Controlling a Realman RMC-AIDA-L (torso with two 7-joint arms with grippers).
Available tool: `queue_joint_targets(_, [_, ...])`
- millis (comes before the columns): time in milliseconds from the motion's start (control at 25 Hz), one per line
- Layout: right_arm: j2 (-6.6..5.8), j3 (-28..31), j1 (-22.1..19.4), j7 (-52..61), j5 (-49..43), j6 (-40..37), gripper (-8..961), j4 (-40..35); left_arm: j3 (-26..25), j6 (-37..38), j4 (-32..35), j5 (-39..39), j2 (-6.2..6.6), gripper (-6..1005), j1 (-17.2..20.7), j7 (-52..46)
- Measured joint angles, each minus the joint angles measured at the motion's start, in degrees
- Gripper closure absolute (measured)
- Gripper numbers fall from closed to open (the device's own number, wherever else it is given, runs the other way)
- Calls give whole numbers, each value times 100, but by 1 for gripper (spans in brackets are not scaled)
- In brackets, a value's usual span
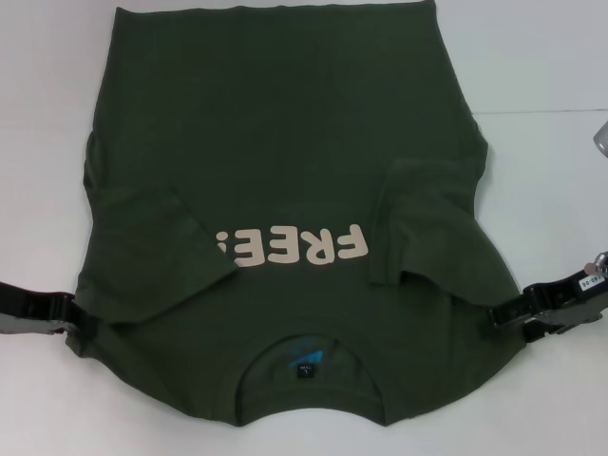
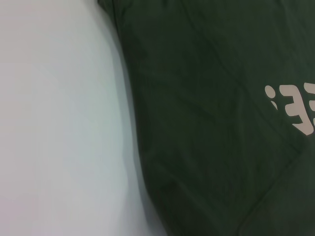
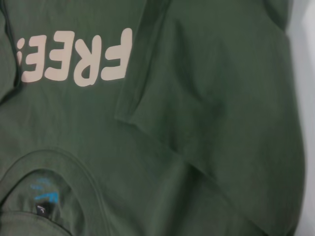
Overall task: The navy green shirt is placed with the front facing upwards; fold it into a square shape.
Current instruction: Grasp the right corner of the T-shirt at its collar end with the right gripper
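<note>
At the lower left of the head view, the left gripper (image 1: 74, 328) sits at the shirt's shoulder edge; it pinches the cloth. The dark green shirt (image 1: 285, 161) fills the middle of the white table (image 1: 541, 66), both sleeves folded inward, collar (image 1: 304, 356) nearest. At lower right, the right gripper (image 1: 502, 316) meets the other shoulder, grip unclear.

A plain white table (image 1: 551, 66) with nothing homely on it suggests a lab bench.
</note>
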Motion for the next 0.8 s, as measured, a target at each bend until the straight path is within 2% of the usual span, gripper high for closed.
queue_joint_targets(640, [46,-164,148,56,-40,-23,92,69,-3,-9,0,-4,3,958,-10,0])
queue_joint_targets(800, [68,-361,185,59,-43,-54,316,56,-9,-10,0,-7,9,958,-16,6])
